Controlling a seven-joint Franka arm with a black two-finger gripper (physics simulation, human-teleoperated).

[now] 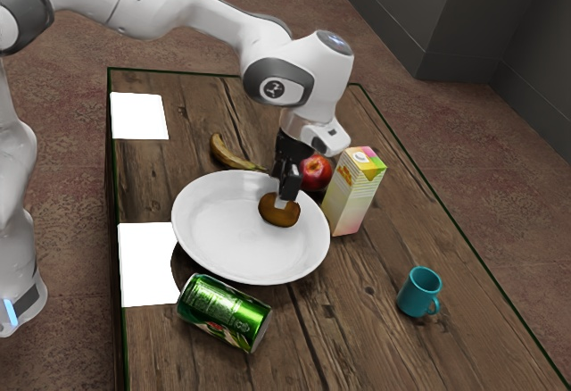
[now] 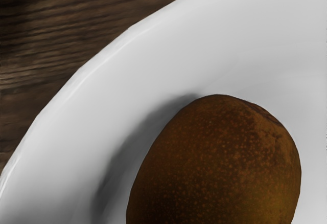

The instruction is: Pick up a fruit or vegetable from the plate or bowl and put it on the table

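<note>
One wooden table (image 1: 384, 346) is filling much of the exterior view, wood showing between the can and the mug and again between the carton and the mug. A white arm (image 1: 165, 3) is reaching across, hiding part of the table's far edge. The round white plate (image 1: 227, 244) is lying under the gripper, its rim rising all round. Two white squares (image 1: 139, 116) are sitting along the table edge at the exterior view's left. A tall carton (image 1: 351, 196) is standing just beside the rim. The green can (image 1: 223, 312) is lying on its side near the plate. The black gripper (image 1: 282, 202) is hanging right at the brown fruit, hiding part of its top; whether it is standing open or closed, I cannot tell. A teal mug (image 1: 418, 293) is standing well apart. The banana (image 1: 234, 154) is pointing one end toward the rim. A red apple (image 1: 316, 172) is peeking out, partly hidden behind the gripper. The brown fruit (image 1: 279, 215) is resting inside the plate, its lower part running out of the wrist view.
</note>
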